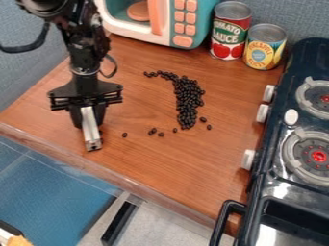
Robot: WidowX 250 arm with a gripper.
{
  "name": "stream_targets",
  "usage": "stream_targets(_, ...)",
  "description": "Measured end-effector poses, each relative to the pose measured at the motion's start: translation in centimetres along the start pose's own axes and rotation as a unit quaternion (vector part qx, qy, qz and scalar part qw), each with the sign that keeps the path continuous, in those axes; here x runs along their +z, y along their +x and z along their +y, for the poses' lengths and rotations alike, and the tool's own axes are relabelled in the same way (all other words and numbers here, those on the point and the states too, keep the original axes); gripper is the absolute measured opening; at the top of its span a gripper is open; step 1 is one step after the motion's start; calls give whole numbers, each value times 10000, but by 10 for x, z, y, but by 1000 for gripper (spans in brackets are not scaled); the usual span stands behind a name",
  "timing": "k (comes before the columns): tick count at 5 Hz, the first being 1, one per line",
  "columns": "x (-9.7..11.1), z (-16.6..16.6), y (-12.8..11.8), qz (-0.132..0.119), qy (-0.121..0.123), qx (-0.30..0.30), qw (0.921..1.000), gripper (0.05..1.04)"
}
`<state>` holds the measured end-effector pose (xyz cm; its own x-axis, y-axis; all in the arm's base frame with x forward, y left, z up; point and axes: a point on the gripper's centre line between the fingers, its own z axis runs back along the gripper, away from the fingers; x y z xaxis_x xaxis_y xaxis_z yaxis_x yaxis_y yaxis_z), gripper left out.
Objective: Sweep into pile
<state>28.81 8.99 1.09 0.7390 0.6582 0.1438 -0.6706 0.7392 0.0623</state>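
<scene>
End effector (pixel 91 121) holds pale tool (pixel 92 135)

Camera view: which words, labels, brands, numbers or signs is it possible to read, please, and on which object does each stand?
"TOMATO SAUCE": on the red and white can.
Yellow can: its label has lettering, too small to read surely.
Microwave buttons: nothing readable.

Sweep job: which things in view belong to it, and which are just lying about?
Job:
- black gripper
- pale bar it holds
- main patch of black beans
- stray beans

Just there:
- toy microwave
- red-labelled can
- yellow-labelled can
- toy stove
</scene>
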Motion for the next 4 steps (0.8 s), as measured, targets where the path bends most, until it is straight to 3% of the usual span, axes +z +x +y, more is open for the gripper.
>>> stream_targets(4, 6, -54, -14, 179, -203, 111, 9996, 379)
